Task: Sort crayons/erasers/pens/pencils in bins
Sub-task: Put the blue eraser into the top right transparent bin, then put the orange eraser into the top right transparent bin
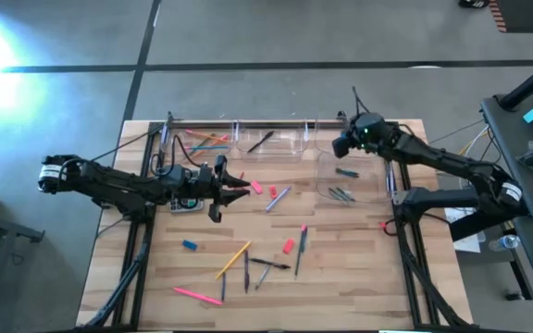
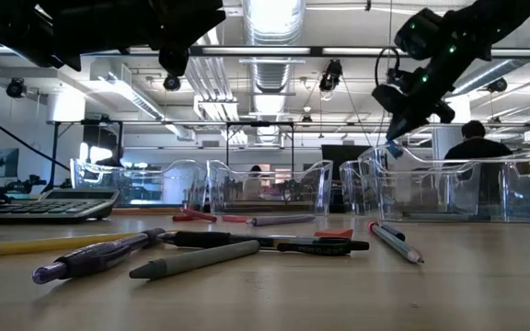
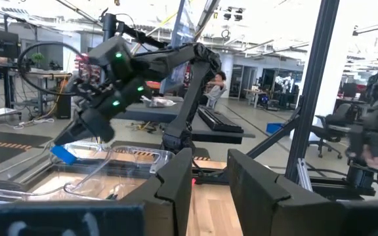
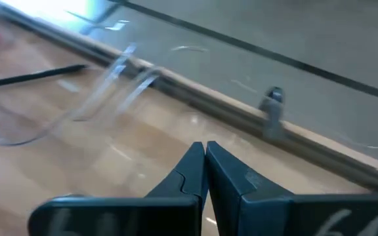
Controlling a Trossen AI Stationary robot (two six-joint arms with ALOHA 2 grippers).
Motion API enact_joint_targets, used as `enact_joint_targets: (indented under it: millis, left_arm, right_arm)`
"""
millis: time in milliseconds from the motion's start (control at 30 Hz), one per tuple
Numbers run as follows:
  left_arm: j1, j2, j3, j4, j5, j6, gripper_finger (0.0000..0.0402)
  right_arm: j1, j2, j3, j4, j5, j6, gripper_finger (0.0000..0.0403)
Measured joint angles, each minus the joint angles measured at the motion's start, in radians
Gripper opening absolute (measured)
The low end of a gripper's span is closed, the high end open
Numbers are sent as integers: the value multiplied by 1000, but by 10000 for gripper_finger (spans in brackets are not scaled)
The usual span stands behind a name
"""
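Observation:
My left gripper hangs open above the table's left middle, by the calculator, with nothing between its fingers. My right gripper is shut in the air over the far right, by the clear bins. A small blue bit shows at its fingertips. Far bins hold bright pencils and a dark pen. Pens, pencils, pink erasers and a blue eraser lie loose on the wood. My right gripper has a small blue bit at its fingertips, up in the air above the bins. Its own wrist view shows the fingers closed together with nothing between them, so I cannot tell whether it holds that bit.
A grey calculator lies under my left arm. A metal rail runs along the far edge behind the bins. A red stick and a purple pen lie mid-table. A person sits in the room beyond.

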Motion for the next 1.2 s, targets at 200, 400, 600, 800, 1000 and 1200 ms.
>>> enact_joint_targets:
  millis: [200, 400, 600, 800, 1000, 1200]
  left_arm:
    - [0, 0, 0, -1, 0, 0, 83]
    - [0, 0, 0, -10, 0, 0, 83]
    - [0, 0, 0, -18, 0, 0, 83]
    - [0, 0, 0, -17, 0, 0, 83]
    - [0, 0, 0, -26, 0, -2, 83]
    - [-1, 0, 0, -71, 0, -29, 83]
  right_arm:
    - [-61, 20, 0, -1, -6, -42, 26]
    - [-59, 20, 4, -28, -38, -48, 109]
    - [-29, -16, 74, -66, -226, -26, 180]
    - [200, -100, 93, -65, -270, 5, 180]
    - [537, -128, 62, -68, -88, 85, 168]
    - [867, -58, 59, -33, 119, 180, 168]
